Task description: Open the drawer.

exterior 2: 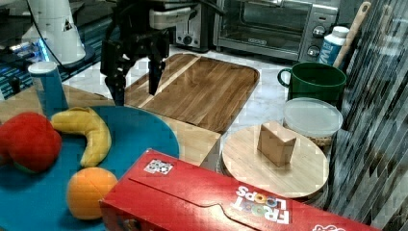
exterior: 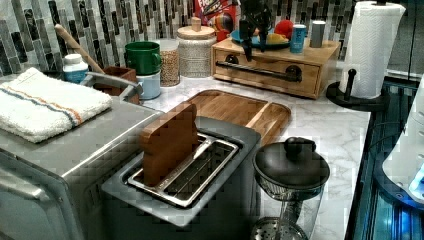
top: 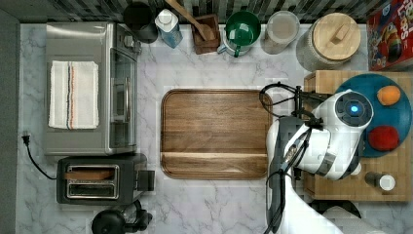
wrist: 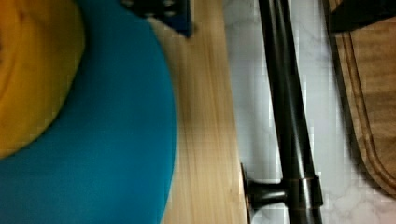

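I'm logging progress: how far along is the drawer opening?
Done: the gripper has been brought over the drawer, fingers open and pointing down above the handle. In hand: lining up with the handle; the wrist view shows the bar right below. Left: closing on the handle and pulling; the drawer front looks flush, not opened.

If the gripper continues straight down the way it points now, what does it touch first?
Probably the black bar handle of the drawer. The open gripper hangs above it with one finger on either side, though the depth is uncertain; the marble counter lies below.
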